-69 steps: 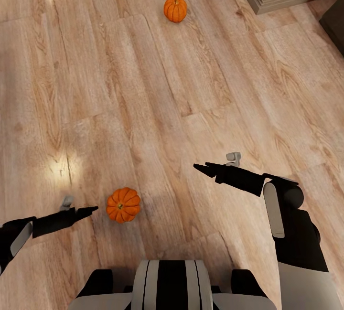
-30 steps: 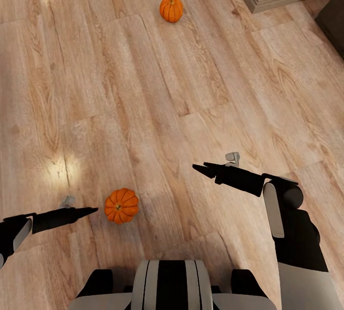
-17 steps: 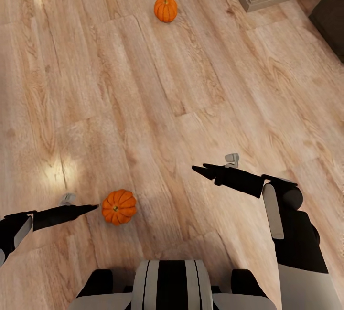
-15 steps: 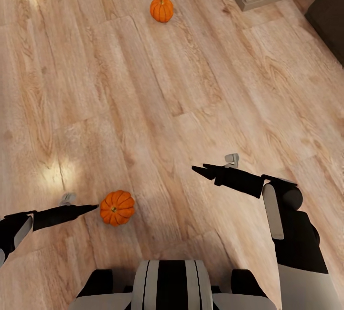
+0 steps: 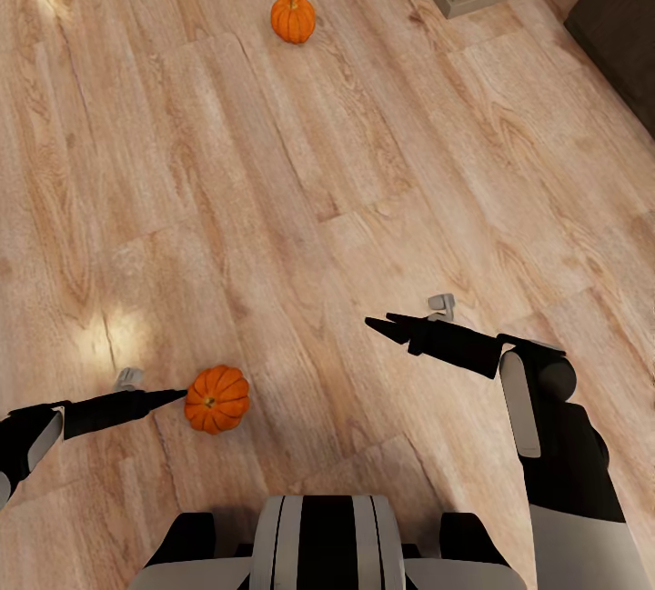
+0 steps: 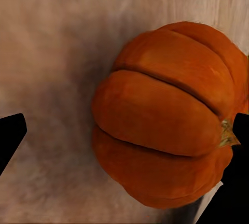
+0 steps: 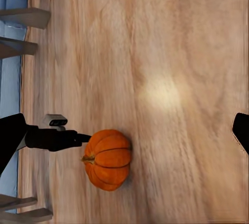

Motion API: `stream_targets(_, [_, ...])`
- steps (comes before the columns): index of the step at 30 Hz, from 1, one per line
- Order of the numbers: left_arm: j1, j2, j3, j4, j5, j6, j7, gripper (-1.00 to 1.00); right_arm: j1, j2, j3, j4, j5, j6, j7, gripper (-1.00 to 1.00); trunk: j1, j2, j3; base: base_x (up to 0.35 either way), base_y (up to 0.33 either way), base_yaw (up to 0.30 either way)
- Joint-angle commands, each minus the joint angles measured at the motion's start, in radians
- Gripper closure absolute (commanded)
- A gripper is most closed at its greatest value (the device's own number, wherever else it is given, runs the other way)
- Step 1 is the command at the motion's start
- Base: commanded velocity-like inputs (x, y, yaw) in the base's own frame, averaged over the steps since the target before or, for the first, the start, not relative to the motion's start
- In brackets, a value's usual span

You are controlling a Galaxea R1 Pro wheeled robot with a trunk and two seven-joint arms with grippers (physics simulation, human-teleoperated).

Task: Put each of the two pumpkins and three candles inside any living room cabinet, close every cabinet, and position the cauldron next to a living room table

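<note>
On the pale plank floor (image 5: 382, 145) our left gripper (image 5: 177, 395) is spread wide, its tips right beside the near pumpkin (image 5: 216, 399); our right gripper (image 5: 380, 324), also parted, hovers well apart.

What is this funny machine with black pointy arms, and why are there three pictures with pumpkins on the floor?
It is a robot on wheels with two arms, drawn inside a computer simulation. The big picture comes from a camera on its head, looking down. You see its left tool and right tool, the pointy black ends it grabs with. On the wooden floor lie two pumpkins: a near pumpkin right at the left tool's tip, and a far pumpkin. The other two pictures come from cameras on the arms. The left one sees the near pumpkin very close up. The right one looks across at that pumpkin and the left tool. Nothing is held yet.
</note>
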Motion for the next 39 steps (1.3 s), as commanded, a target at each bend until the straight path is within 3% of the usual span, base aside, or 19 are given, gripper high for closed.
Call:
stream_targets(1, [0.0,-0.001,0.001,0.001,0.003,0.01,-0.003,-1.0,-0.001,0.0,0.0,0.0,0.001,0.004,0.004,-1.0,0.0,0.0,0.0,0.0,0.0,-0.231])
stream_targets(8, [0.0,-0.002,0.001,0.019,0.003,0.006,-0.003,-1.0,-0.001,0.0,-0.004,0.0,0.001,0.003,0.01,-1.0,0.0,0.0,0.0,0.0,0.0,-0.099])
stream_targets(16, [0.0,-0.013,0.001,0.03,0.001,0.003,-0.003,-1.0,-0.001,0.002,-0.009,0.0,0.003,0.0,0.065,-1.0,0.0,0.0,0.0,0.0,0.0,-0.007])
stream_targets(33, [0.0,-0.028,0.0,0.041,-0.001,0.002,0.0,-1.0,-0.001,0.001,-0.011,0.0,0.003,0.0,0.072,-1.0,0.0,0.0,0.0,0.0,0.0,-0.099])
stream_targets(34, [0.0,-0.043,0.0,0.049,-0.002,-0.003,0.01,1.0,-0.001,0.0,-0.012,0.0,0.003,0.0,0.072,-1.0,0.0,0.0,0.0,0.0,0.0,-0.091])
stream_targets(39, [0.0,-0.111,-0.003,0.094,0.0,-0.048,0.058,1.0,-0.001,-0.001,-0.017,0.0,0.003,0.002,0.073,-1.0,0.0,0.0,0.0,0.0,0.0,-0.028])
